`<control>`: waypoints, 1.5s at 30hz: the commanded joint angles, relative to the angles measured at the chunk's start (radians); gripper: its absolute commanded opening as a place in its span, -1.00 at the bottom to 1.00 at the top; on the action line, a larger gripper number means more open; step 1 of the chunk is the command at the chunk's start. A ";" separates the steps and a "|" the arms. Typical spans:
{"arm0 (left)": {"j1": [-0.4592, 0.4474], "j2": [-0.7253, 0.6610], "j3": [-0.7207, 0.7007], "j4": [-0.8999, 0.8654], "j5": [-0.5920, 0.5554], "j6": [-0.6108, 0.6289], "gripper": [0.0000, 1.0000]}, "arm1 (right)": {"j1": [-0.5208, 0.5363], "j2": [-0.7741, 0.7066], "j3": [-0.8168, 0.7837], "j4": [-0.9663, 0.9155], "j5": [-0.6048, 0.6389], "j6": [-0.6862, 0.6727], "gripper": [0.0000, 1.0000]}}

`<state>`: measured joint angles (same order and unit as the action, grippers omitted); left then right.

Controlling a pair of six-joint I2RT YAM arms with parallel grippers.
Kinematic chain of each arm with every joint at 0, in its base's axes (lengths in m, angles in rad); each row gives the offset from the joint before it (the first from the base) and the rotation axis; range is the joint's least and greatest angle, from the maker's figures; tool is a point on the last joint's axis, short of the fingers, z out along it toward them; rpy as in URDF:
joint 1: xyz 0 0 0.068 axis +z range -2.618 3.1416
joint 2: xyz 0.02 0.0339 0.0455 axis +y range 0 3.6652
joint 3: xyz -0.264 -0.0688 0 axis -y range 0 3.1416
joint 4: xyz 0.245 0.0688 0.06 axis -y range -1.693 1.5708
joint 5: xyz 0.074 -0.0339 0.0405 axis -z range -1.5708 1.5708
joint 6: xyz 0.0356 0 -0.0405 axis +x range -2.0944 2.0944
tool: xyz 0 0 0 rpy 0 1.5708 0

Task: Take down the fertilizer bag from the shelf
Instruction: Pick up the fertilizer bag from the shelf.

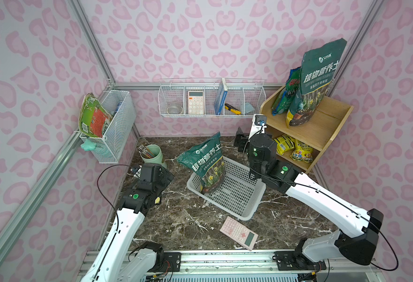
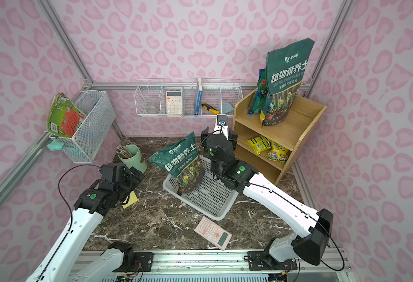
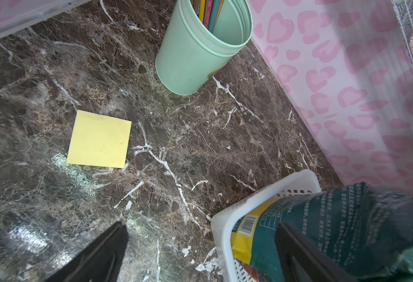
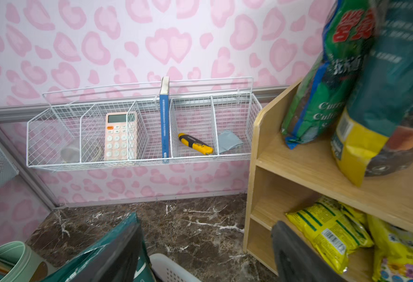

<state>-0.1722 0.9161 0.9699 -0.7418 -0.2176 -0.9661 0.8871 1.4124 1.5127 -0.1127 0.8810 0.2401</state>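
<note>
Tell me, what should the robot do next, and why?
Probably lift the right gripper up toward the big green bag standing on top of the shelf. It is open, empty and low beside the shelf; a matching bag already sits in the basket.

shelf bag (image 1: 320,73): "植物营养土" | basket bag (image 1: 205,163): "植物营养土"

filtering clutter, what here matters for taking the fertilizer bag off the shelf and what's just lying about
Job: shelf, dark green bag on top tier, right gripper, white basket probably.
Lying about: pink calculator, yellow sticky note, green pencil cup.
</note>
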 commanded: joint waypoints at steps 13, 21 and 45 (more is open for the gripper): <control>0.000 -0.013 -0.015 0.017 0.007 -0.002 0.98 | -0.349 0.017 0.339 -0.197 -0.009 -0.151 0.91; 0.000 0.024 -0.003 0.019 0.069 -0.020 0.98 | -0.482 0.146 0.512 -0.365 -0.009 -0.151 0.96; 0.003 0.001 0.016 0.021 0.185 -0.008 0.98 | -0.582 0.241 0.479 -0.187 -0.149 -0.265 0.89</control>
<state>-0.1699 0.9264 0.9882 -0.7368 -0.0830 -0.9661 0.2932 1.7000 2.0769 -0.4213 0.7284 0.0036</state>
